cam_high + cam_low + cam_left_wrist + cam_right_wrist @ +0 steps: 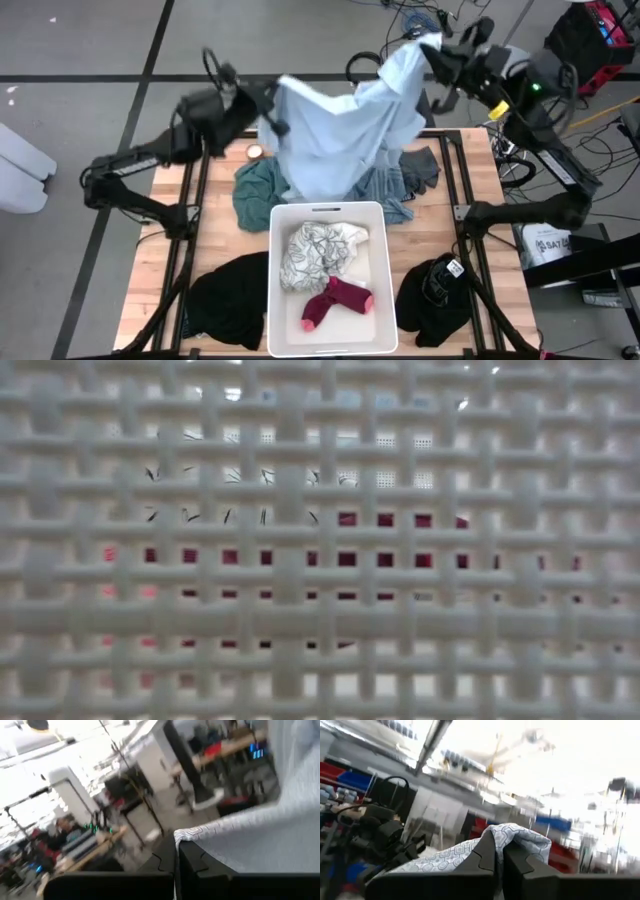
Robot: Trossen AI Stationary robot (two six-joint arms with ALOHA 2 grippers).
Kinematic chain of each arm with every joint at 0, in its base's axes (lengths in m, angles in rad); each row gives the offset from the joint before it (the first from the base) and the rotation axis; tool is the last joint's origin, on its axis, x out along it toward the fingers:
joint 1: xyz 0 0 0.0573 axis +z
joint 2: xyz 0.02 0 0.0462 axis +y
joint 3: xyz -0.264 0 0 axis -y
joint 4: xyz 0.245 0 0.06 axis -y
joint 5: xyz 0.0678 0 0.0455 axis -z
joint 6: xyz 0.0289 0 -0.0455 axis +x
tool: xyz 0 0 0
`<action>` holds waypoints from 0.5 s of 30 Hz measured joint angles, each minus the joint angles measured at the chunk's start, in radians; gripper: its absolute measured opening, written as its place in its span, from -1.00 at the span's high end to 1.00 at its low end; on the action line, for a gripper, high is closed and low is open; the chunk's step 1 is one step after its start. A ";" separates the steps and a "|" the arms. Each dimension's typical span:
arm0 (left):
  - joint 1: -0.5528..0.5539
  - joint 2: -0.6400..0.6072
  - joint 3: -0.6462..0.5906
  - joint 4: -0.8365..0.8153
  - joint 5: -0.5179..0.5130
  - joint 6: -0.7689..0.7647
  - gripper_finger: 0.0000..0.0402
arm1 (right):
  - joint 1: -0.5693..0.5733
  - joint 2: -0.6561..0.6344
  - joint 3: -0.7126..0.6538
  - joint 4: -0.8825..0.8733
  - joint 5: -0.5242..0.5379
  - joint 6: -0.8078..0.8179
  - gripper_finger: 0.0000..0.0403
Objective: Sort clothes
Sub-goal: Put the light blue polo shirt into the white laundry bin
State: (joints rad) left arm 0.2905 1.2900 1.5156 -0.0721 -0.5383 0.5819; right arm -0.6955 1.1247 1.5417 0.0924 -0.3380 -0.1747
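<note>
pale blue fabric hangs stretched between the two arms: a light blue shirt point(335, 130) with a fine printed pattern, lifted clear of the table point(160, 260) and spread like a sheet. the left gripper point(272, 108) has its fingers point(200, 865) clamped together on one edge of the cloth, as the left wrist view shows, with the shirt running away from the fingertips. the right gripper point(432, 48) pinches the opposite corner; in the right wrist view a bunched fold of the patterned fabric sits squeezed between its closed fingers point(520, 867).

below the hanging shirt, between the two sets of fingers and lower, a teal garment point(258, 195), a blue-white striped piece point(385, 190) and a dark grey item point(420, 168) lie crumpled on the wood. farther from the fingers, toward the near edge, sits the white bin point(382, 300), holding a white patterned garment point(318, 252) and a pink-magenta sock point(336, 302). a black garment point(228, 300) lies beside the bin on the left arm's side and another black garment point(432, 298) on the right arm's side. the low view shows only the bin's woven wall.

sorting looks partly done: two items are binned and two black pieces look set apart, while the shirt is in the air and the three pieces under it seem not yet handled.
</note>
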 joint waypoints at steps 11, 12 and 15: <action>0.122 0.202 0.553 -0.035 0.097 0.205 1.00 | -0.217 0.291 0.429 0.154 -0.148 0.011 1.00; 0.123 0.218 0.609 -0.050 0.097 0.220 1.00 | -0.225 0.320 0.491 0.150 -0.162 0.024 1.00; 0.124 0.259 0.751 -0.123 0.092 0.236 1.00 | -0.249 0.402 0.666 0.109 -0.256 0.094 1.00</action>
State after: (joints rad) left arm 0.4141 1.5494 2.2668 -0.1951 -0.4459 0.8175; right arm -0.9442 1.5266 2.2074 0.2014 -0.5939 -0.0810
